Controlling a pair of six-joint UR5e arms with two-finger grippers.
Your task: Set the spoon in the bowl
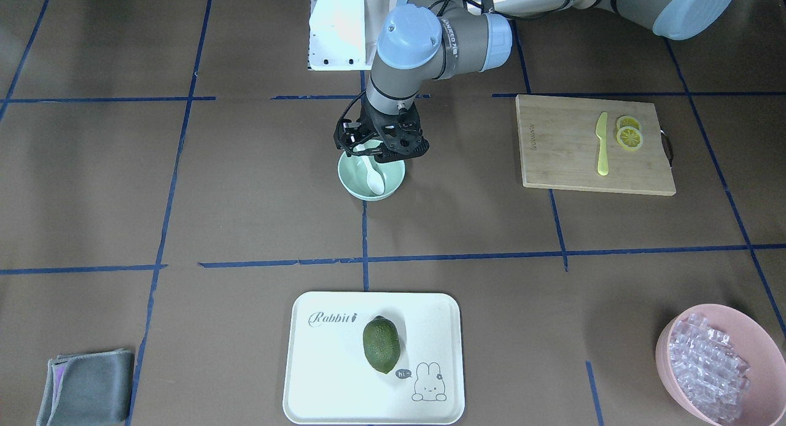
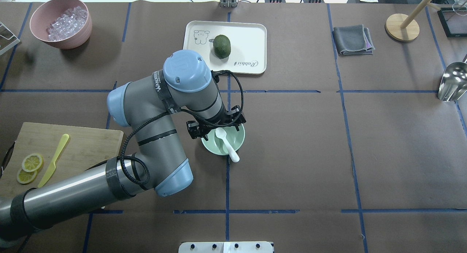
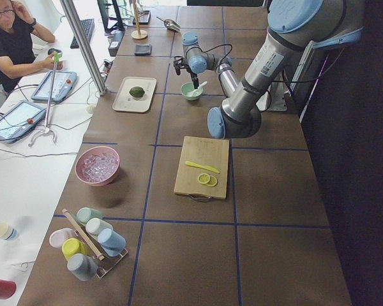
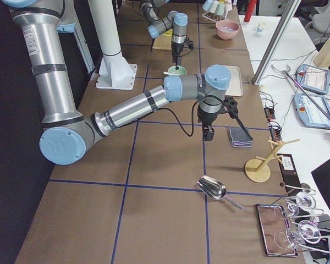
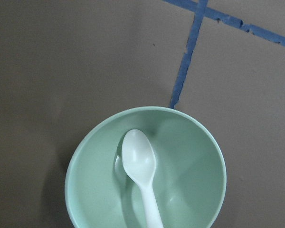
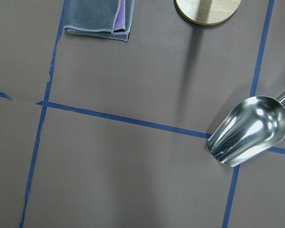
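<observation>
The white spoon (image 1: 373, 177) lies free in the mint-green bowl (image 1: 353, 186), its head inside and its handle leaning over the rim (image 2: 233, 156). My left gripper (image 1: 381, 148) hangs just above the bowl's robot-side rim, with its fingers spread apart and nothing between them. The left wrist view looks straight down on the spoon (image 5: 141, 171) in the bowl (image 5: 194, 156), and no fingers show there. My right gripper (image 4: 208, 132) hovers over the table far from the bowl. It shows only in the exterior right view, and it is open.
A wooden cutting board (image 1: 571, 162) holds a yellow-green knife (image 1: 602, 145) and lemon slices (image 1: 629, 133). A white tray (image 1: 325, 377) holds an avocado (image 1: 381, 344). Also here are a pink bowl of ice pieces (image 1: 669, 352), a grey cloth (image 1: 86, 394) and a metal scoop (image 6: 247, 130).
</observation>
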